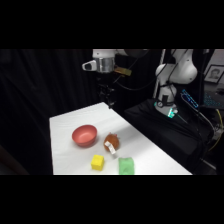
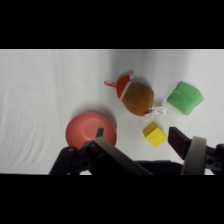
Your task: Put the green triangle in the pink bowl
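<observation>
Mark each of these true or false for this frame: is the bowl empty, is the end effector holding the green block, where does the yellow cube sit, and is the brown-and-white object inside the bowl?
1. The pink bowl is empty. True.
2. The end effector is holding the green triangle. False: the block lies on the white table, and the end effector hangs well above the table's far end, holding nothing.
3. The yellow cube sits between the bowl and the green triangle in the wrist view. True.
4. The brown-and-white object lies inside the bowl. False: it rests on the table beside the bowl.
5. The green triangle touches the bowl. False: it lies apart from it, with the brown-and-white object between them.
</observation>
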You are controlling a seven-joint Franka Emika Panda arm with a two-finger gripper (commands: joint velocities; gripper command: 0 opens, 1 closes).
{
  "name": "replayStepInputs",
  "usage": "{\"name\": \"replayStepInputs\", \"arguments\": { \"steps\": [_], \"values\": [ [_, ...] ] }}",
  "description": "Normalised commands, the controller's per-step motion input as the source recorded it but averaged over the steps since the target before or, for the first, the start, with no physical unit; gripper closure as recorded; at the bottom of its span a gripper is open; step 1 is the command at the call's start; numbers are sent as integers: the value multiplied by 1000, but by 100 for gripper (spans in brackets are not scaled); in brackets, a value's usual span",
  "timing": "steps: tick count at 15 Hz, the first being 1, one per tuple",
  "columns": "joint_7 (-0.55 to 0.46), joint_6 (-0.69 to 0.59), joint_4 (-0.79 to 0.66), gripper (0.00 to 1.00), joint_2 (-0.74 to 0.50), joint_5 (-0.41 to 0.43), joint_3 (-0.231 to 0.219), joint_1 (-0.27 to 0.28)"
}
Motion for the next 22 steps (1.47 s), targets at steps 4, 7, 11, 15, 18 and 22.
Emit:
{"name": "replayStepInputs", "arguments": {
  "steps": [4, 7, 11, 15, 18, 22],
  "values": [
    [84, 25, -12, 0, -12, 15, 47, 8],
    [232, 61, -42, 0, -39, 73, 91, 64],
    [345, 134, -38, 0, 25, 110, 105, 97],
    [404, 258, -55, 0, 104, 69, 104, 112],
    [378, 348, -59, 0, 128, 41, 70, 107],
    [326, 359, -18, 0, 166, 39, 25, 96]
  ]
}}
